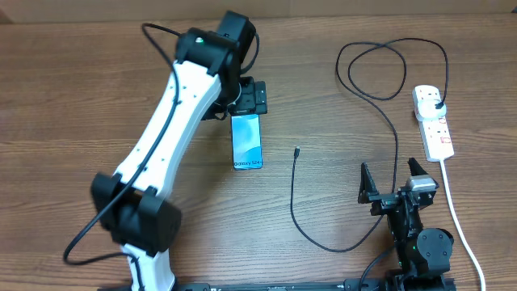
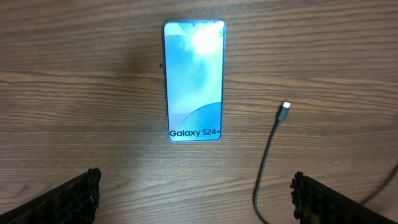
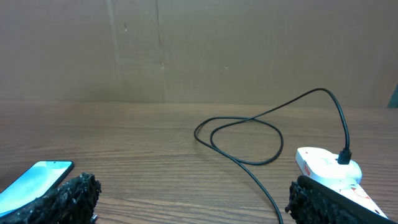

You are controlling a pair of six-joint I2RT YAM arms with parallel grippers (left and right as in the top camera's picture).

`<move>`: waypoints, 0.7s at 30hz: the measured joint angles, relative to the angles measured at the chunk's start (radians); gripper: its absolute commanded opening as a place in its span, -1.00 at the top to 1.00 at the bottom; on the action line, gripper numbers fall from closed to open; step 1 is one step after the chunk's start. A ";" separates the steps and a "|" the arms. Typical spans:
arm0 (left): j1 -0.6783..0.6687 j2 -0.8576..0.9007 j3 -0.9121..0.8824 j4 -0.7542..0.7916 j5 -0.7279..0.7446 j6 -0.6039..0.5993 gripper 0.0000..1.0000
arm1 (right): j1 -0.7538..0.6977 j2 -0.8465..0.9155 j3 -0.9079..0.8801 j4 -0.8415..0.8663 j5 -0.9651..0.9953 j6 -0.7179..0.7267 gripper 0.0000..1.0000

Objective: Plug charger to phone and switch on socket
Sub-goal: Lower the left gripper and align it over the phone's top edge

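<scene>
Jaws spread wide and empty on both arms: that is how we find the rig with the connection not yet made. The left arm [image 1: 174, 121] reaches out across the worktop [image 1: 81, 81] and holds its jaws above the phone [image 2: 193, 81], wrist camera looking straight down. We judge that it is set there to pin or steady the handset. The right arm [image 1: 412, 218] sits low at the near edge, its open jaws pointing across the wood toward the socket [image 1: 432, 121].

The phone lies flat, screen up and lit, with the "Galaxy S24+" lettering at the end nearer the robot. The charger's connector tip [image 2: 285, 107] rests on the wood just to the right of that end, apart from it and touching nothing. From the tip the thin black cable sweeps back toward the right arm, then climbs past it and loops at the far side.

It ends at the black plug [image 1: 436, 103], which already stands in a white charger on the far end of the white strip. With the mains end seated, we see only two steps left, mating the tip with the phone and pressing the switch.

We read the placing as a split of labour. The slack and the socket lie on the right arm's side, and the handset lies under the left. We cannot tell from these views whether the red-marked switches are on or off. The phone's port is not visible either.
</scene>
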 measured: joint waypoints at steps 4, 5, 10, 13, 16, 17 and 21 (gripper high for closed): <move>0.000 -0.043 -0.026 0.016 -0.001 0.002 -0.99 | 0.000 0.000 0.000 0.000 0.000 0.000 -1.00; 0.000 -0.043 -0.043 0.033 -0.001 -0.002 -0.99 | 0.000 0.000 0.000 0.000 0.000 0.000 -1.00; 0.000 -0.034 -0.172 0.181 -0.001 -0.016 -0.99 | 0.000 0.000 0.000 0.000 0.000 0.000 -1.00; 0.000 -0.028 -0.220 0.253 -0.001 -0.024 -0.99 | 0.000 0.000 0.000 0.000 0.000 0.000 -1.00; 0.000 -0.027 -0.234 0.277 -0.001 -0.025 -0.99 | 0.000 0.000 0.000 0.000 0.000 0.000 -1.00; 0.000 -0.027 -0.235 0.279 -0.001 -0.025 -0.99 | 0.000 0.000 0.000 0.000 0.000 0.000 -1.00; 0.000 -0.028 -0.235 0.299 -0.001 -0.025 -0.99 | 0.000 0.000 0.000 0.000 0.000 0.000 -1.00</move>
